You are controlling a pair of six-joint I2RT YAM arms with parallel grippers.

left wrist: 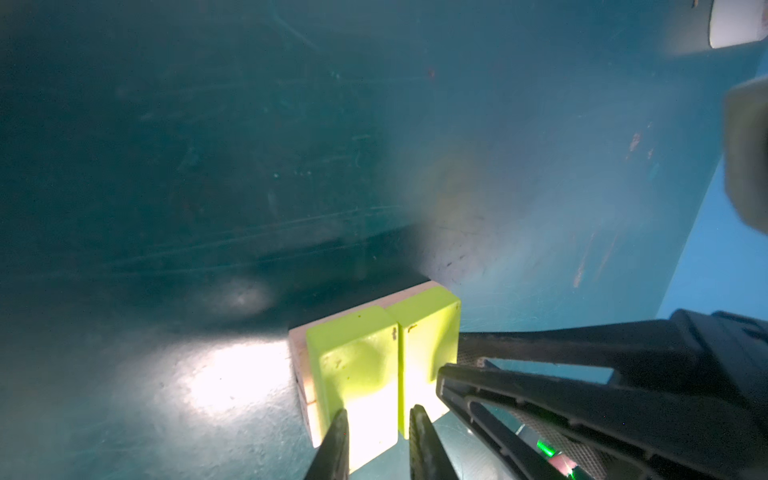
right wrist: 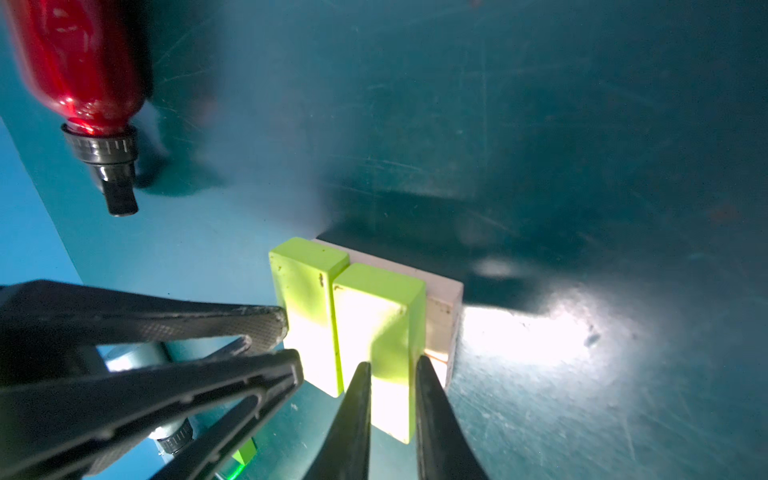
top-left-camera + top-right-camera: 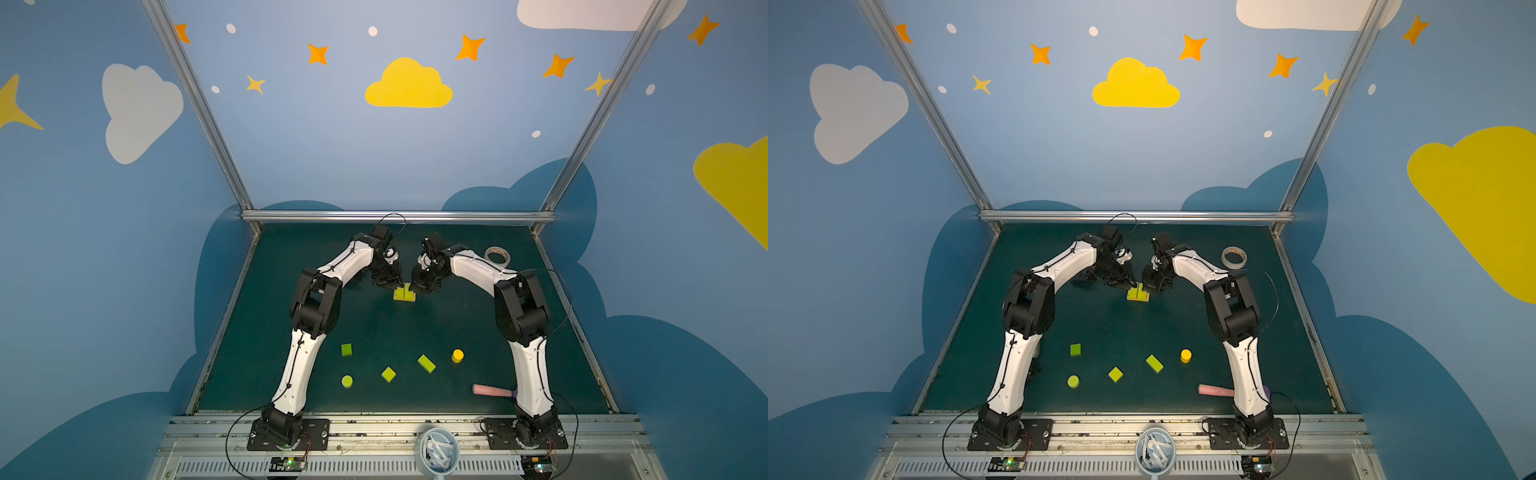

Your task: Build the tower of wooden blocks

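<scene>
The left gripper [image 1: 378, 414] is pinched narrow on one lime-green bar [image 1: 353, 357], and the right gripper [image 2: 393, 363] clasps the neighbouring lime-green bar [image 2: 380, 316]. Both lie side by side on the tan bars [image 1: 300, 365], mostly hidden beneath, forming the tower [image 3: 404, 294] mid-worktop [image 3: 374, 328]. Glare bleaches their tops. Rightward, the pink-handled tool [image 3: 490, 390] has its purple end hidden behind the right arm [image 3: 534, 374].

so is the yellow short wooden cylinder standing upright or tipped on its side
Upright. The yellow short wooden cylinder stands on a flat end on the dark green table, round face up in both top views.
</scene>
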